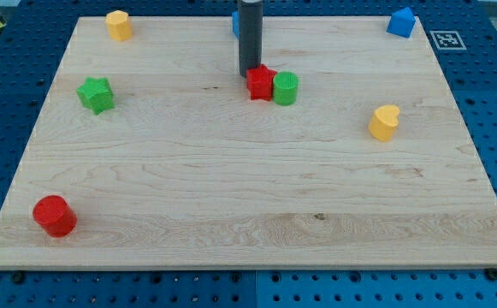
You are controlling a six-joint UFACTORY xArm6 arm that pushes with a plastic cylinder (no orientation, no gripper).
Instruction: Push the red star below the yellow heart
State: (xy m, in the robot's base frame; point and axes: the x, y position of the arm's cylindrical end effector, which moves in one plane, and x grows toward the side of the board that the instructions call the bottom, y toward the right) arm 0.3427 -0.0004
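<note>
Nearest, red cylinder (55, 216); far back, my tip (250, 74) touches red star (261, 83), rod half-hiding a blue block (235, 23); no hand.

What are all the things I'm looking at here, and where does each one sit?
red star: 1, red, upper middle, touching the green cylinder on its right
green cylinder: 1, green, upper middle
yellow heart: 1, yellow, the view's right
yellow block: 1, yellow, shape unclear, top left
green star: 1, green, the view's left
red cylinder: 1, red, bottom left
blue block: 1, blue, top right
second blue block: 1, blue, top edge, mostly hidden behind the rod
wooden board: 1, light wood, on a blue perforated table
my tip: 1, dark rod, at the red star's upper left edge
</note>
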